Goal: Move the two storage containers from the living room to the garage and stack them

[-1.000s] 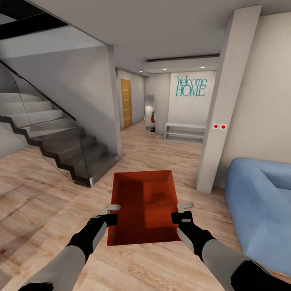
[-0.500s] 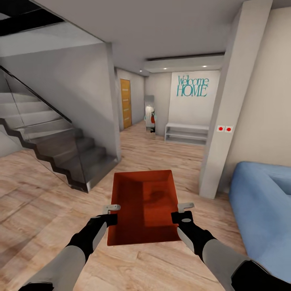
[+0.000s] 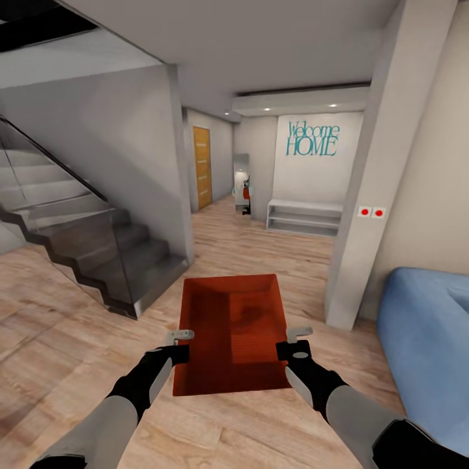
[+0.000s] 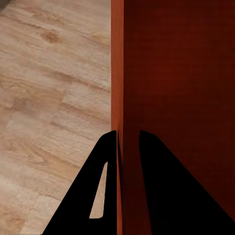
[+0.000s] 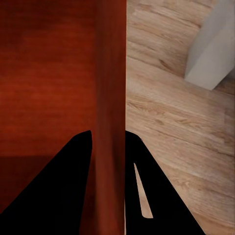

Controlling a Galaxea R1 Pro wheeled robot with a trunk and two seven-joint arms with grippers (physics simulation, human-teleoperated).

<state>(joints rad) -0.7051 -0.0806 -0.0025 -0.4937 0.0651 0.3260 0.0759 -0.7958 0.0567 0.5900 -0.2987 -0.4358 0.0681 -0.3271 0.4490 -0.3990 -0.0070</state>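
While wood floor [image 3: 273, 247] and blue sofa [image 3: 430, 339] sit around it, the storage container [image 3: 231, 332] hangs between both grippers, left gripper [image 3: 180, 345] jaws clamped on its left wall, right gripper [image 3: 296, 343] jaws clamped on its right wall.

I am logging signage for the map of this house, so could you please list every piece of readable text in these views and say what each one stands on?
"Welcome HOME": teal lettering in two lines on the white wall at the end of the hallway, above a low white shelf.
The two red dots on the switch plates on the pillar carry no legible marking.
The storage container shows no label.
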